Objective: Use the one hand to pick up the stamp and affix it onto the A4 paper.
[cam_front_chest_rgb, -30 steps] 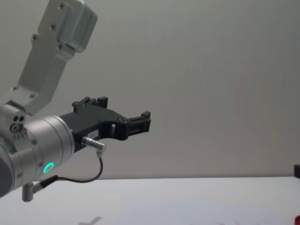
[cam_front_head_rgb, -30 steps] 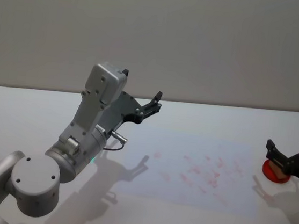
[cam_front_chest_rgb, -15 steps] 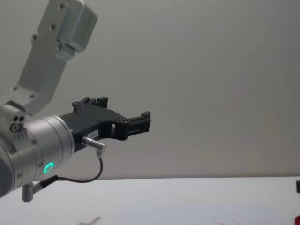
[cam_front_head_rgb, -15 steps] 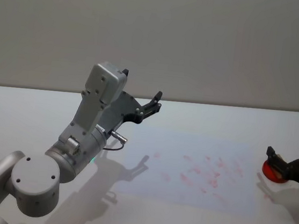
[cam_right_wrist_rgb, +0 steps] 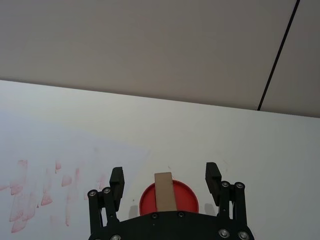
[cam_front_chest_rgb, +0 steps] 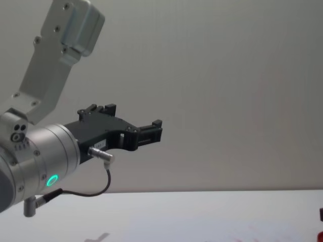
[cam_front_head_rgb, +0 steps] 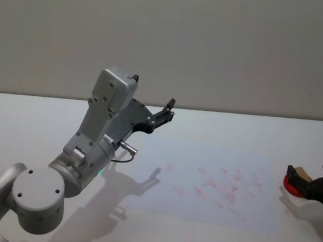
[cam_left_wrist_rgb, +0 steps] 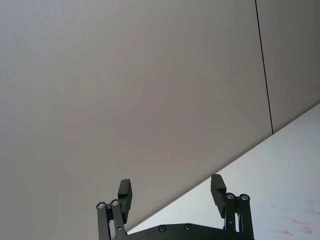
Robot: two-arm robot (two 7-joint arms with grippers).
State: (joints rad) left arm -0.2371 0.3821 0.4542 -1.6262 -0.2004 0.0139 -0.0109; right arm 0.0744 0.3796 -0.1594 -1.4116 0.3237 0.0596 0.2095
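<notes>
The brown wooden stamp [cam_right_wrist_rgb: 164, 192] stands upright on a round red pad [cam_right_wrist_rgb: 185, 197] at the table's right side. My right gripper [cam_right_wrist_rgb: 164, 173] is open around it, one finger on each side with a gap to the block. In the head view the stamp [cam_front_head_rgb: 301, 172] shows at the tips of the right gripper [cam_front_head_rgb: 311, 176] near the right edge. The A4 paper [cam_front_head_rgb: 203, 161] lies flat in the middle of the table, left of the pad, with faint red marks [cam_front_head_rgb: 218, 186]. My left gripper [cam_front_head_rgb: 166, 111] hangs open in the air above the paper's far left corner.
The left arm's big silver wrist [cam_front_head_rgb: 80, 164] and its elbow fill the near left of the table. The white tabletop [cam_front_head_rgb: 33, 124] runs back to a plain grey wall. Bare table lies between the paper and the front edge.
The right gripper has sunk almost straight down, so the stamp now shows between its fingers. The left arm has stayed still.
</notes>
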